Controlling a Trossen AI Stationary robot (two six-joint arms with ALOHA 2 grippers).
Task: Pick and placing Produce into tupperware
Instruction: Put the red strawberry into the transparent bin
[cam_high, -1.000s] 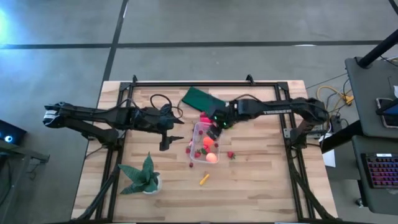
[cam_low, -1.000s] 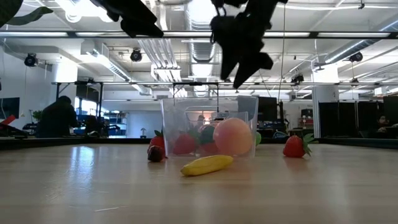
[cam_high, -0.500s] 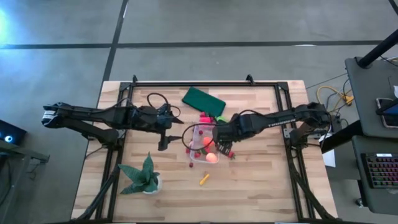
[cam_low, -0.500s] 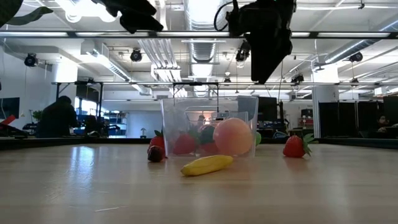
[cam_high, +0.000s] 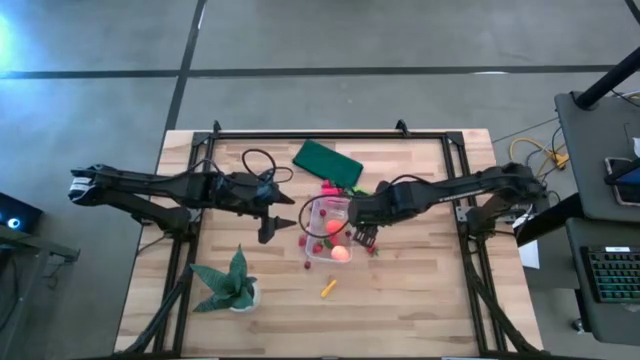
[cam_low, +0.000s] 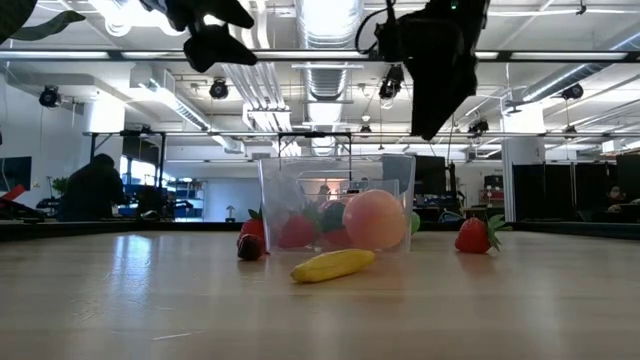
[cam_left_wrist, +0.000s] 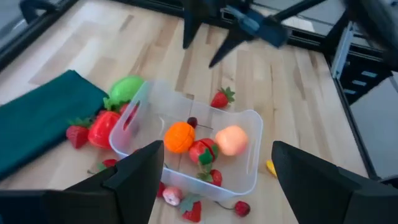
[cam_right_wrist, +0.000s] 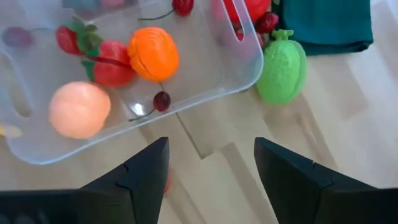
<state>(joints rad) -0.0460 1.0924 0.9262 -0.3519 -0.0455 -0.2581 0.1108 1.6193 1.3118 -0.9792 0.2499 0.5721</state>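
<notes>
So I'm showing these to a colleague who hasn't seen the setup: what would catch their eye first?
Probably the clear tupperware at mid-table, already holding an orange ball, a peach-coloured ball and red pieces. Next, the two dark arms meeting over it: the right gripper hangs open at the box's right edge, the left gripper open to its left. A lime-green piece lies outside, beside a dark green cloth.

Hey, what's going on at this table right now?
Two robot arms are sorting toy produce into a clear tupperware at the table's middle. An orange piece, a peach ball and some strawberries are already inside. The right end effector hovers open and empty at the box's edge above a loose strawberry. The left end effector waits open on the other side. A green piece, a yellow banana and several berries remain on the table.
</notes>
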